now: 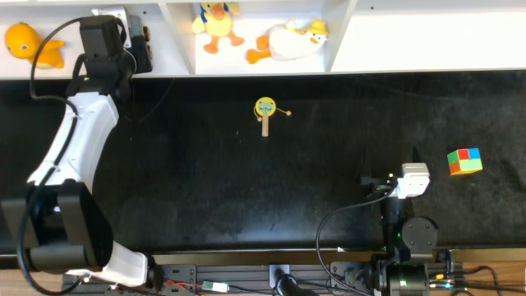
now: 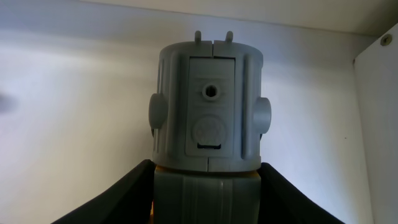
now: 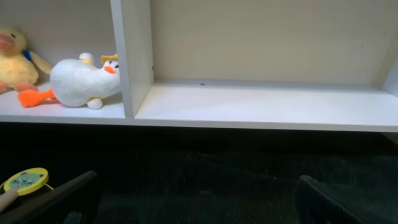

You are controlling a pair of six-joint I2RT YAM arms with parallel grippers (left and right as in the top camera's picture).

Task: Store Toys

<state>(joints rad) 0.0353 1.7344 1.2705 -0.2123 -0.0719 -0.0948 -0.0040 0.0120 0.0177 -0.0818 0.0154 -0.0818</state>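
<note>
A white shelf unit point(image 1: 411, 37) runs along the far edge of the black counter point(image 1: 205, 181), split into compartments by upright dividers.

The left arm point(image 1: 78, 148) reaches up the left side of the counter into the left-hand compartment. The left tool point(image 2: 207, 171) is closed on the lower part of a grey robot toy point(image 2: 208, 106), with one dark finger pressed against each side of it. The toy stands upright in the grip, its ribbed, rounded body rising above the fingers, close above the white floor of the compartment.

The right tool point(image 3: 198, 186) sits low over the right part of the counter, facing the shelf, its fingers spread wide with nothing between them.

An orange duck point(image 1: 33, 45) lies in the same left-hand compartment as the left tool, well apart from it at the far left. In the middle compartment a yellow plush duck point(image 1: 218, 25) sits beside a white plush duck point(image 1: 288, 43), which lies on its side just beside the right-hand divider.

A colour cube point(image 1: 464, 161) rests on the counter to the right of the right tool, near it but apart. A small yellow hand drum point(image 1: 265, 109) with a wooden handle lies on the counter in front of the middle compartment, well apart from both tools.
</note>
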